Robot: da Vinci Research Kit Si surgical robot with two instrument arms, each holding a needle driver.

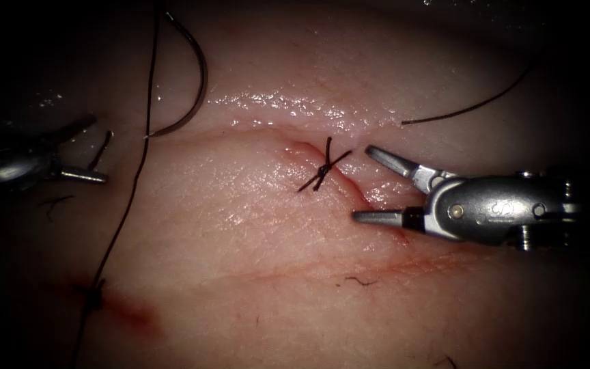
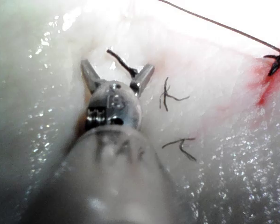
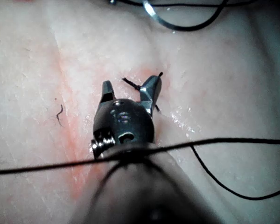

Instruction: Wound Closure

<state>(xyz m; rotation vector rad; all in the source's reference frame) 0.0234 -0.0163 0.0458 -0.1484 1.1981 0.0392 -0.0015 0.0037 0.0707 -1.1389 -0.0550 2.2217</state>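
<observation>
endoscope view: the right tool (image 1: 360,183) comes in from the right with its 2 jaws spread wide and holding nothing, its tips straddling the cut (image 1: 349,184) in the tissue (image 1: 254,225). the tied knot (image 1: 322,167) with its 2 short tails sits on the cut just left of those tips, so the right tool is the nearer arm to it. the left tool (image 1: 97,154) lies at the far left, well apart from the knot, jaws parted, a short cut end of thread (image 1: 102,149) standing between them; whether it touches a jaw is hard to tell. the needle (image 1: 189,85) lies free on the tissue above and left of the cut, held by neither tool, its curve bowing rightward and its long axis running roughly up and down. the thread (image 1: 131,191) runs down the left side to a second knot (image 1: 93,294) in a patch of red fluid (image 1: 131,311).

left wrist view: the left tool (image 2: 116,70) shows jaws released in a v, a dark thread scrap (image 2: 122,63) between them, more scraps on the tissue beside it.

right wrist view: the right tool (image 3: 130,88) gapes over the knot (image 3: 133,84); the needle (image 3: 154,11) lies beyond, thread crossing the shaft.
</observation>
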